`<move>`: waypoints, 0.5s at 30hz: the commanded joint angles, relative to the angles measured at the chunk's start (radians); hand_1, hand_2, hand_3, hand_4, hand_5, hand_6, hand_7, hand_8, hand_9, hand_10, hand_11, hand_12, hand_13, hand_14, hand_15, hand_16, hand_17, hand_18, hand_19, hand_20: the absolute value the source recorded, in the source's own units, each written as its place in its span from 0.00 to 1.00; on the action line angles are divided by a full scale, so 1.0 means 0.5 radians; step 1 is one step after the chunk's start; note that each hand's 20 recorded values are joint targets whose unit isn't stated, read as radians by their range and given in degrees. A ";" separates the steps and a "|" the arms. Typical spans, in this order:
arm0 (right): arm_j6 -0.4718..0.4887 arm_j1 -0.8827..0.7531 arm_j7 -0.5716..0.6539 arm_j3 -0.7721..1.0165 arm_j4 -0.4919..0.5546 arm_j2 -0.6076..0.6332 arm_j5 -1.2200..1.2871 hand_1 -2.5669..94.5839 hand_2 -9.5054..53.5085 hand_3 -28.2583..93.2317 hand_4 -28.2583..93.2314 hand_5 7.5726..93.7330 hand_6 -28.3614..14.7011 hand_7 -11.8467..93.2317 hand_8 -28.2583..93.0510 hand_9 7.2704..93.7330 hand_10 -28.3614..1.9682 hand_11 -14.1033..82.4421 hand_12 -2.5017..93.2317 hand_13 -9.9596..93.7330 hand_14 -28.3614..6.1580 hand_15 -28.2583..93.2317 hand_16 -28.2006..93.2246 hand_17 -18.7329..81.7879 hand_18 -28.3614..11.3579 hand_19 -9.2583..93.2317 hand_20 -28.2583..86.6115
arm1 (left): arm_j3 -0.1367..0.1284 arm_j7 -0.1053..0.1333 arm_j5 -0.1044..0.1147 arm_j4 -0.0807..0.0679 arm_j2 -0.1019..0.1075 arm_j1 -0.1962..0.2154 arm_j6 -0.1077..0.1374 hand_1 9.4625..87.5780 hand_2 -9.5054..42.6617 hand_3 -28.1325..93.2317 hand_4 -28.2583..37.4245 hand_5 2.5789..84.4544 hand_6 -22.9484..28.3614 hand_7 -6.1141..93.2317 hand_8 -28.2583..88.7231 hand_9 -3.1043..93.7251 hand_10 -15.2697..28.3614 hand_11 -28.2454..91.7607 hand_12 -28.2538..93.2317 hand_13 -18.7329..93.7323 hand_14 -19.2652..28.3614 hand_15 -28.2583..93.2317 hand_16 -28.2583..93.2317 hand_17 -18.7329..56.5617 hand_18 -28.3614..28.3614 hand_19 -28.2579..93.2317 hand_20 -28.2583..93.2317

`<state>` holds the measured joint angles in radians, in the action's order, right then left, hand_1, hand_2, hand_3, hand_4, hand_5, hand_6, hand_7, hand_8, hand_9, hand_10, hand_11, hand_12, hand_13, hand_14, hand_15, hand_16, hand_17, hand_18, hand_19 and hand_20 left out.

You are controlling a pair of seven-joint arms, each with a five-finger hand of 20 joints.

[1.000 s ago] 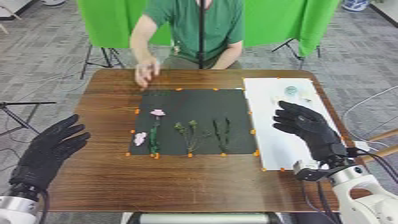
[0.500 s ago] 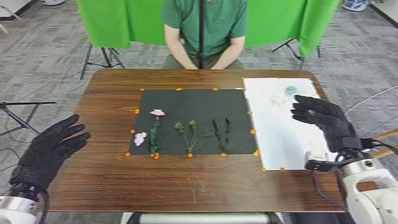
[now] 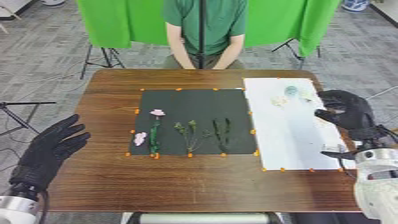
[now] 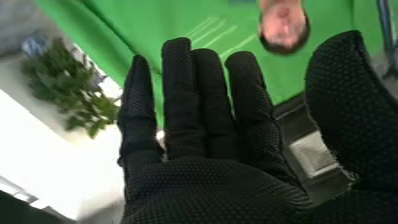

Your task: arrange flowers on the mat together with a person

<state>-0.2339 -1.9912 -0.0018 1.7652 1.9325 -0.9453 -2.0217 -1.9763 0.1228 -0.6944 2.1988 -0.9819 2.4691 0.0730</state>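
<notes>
Fingers of right hand straight, released, thumb wide; left hand relaxed, open.

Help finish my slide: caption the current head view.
Pink flowers and green stems on a mat between the robot's left hand and right hand.
</notes>
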 commanded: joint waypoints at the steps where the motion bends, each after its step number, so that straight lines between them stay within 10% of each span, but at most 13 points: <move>1: -0.187 0.160 0.229 -0.188 -0.214 0.151 -0.630 0.35 0.00 0.92 0.00 0.44 0.66 0.43 0.10 0.49 0.60 0.39 0.28 0.52 0.62 0.49 0.45 0.37 0.28 0.53 0.50 | 0.009 -0.004 0.001 -0.011 0.006 0.014 -0.004 0.27 0.13 0.80 0.09 0.38 0.55 0.25 0.16 0.34 0.64 0.42 0.38 0.40 0.73 0.53 0.23 0.18 0.89 0.64 0.30; 15: -0.006 0.323 0.502 -0.436 -0.492 0.400 -1.019 0.40 0.00 0.92 0.00 0.51 0.73 0.50 0.08 0.55 0.67 0.50 0.30 0.56 0.68 0.60 0.43 0.38 0.33 0.55 0.51 | -0.001 0.006 -0.001 0.005 -0.011 0.043 0.010 0.27 0.13 0.80 0.09 0.38 0.55 0.25 0.16 0.34 0.64 0.42 0.39 0.40 0.73 0.53 0.23 0.18 0.89 0.64 0.30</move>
<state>-0.2603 -1.8684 0.2075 1.5943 1.7404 -0.7999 -2.4992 -1.9759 0.1242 -0.6944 2.1992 -0.9779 2.4711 0.0732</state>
